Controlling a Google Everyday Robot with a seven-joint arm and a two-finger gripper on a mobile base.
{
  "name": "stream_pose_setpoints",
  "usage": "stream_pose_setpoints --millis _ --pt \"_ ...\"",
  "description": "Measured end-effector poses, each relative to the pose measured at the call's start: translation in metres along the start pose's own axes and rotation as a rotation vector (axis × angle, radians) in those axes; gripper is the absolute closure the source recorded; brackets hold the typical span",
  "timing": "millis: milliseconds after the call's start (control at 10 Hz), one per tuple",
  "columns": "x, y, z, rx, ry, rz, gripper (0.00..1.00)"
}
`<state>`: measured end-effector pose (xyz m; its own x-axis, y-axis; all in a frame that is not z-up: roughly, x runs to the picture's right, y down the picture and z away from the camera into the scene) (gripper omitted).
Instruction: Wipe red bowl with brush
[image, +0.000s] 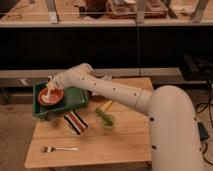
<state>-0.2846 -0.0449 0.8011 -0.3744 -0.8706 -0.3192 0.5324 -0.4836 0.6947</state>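
Your tool (52, 84) hangs over the green tray (75, 103) at the left end of the bench (125, 145), clenched on the brush (48, 91). The brush stands nearly upright, its head down inside the bowl (56, 99). The bowl sits in the tray's left half. A fork (60, 148) lies near the bench's front edge.

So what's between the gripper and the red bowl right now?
Only the brush: in the camera view it slants down from the gripper, which hangs over the green tray, to the red bowl below.
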Motion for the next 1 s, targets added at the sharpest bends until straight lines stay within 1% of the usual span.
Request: stream_pose_setpoints --millis 100,300,500,600,700,800,900,1000 --pt "-0.001 0.010 -0.005 -0.014 0.001 0.008 1.00" --pt "0.002 0.039 -0.008 -0.052 0.002 0.028 1.00" --pt "0.006 0.058 -0.004 -0.079 0.000 0.040 1.00" --pt "0.013 0.069 0.005 -0.089 0.001 0.053 1.00" --pt "0.020 0.076 0.011 -0.092 0.005 0.057 1.00" --pt "0.029 0.078 0.018 -0.092 0.013 0.059 1.00" --pt "0.040 0.074 0.024 -0.086 0.023 0.056 1.00" --pt "0.053 0.062 0.031 -0.070 0.036 0.045 1.00"
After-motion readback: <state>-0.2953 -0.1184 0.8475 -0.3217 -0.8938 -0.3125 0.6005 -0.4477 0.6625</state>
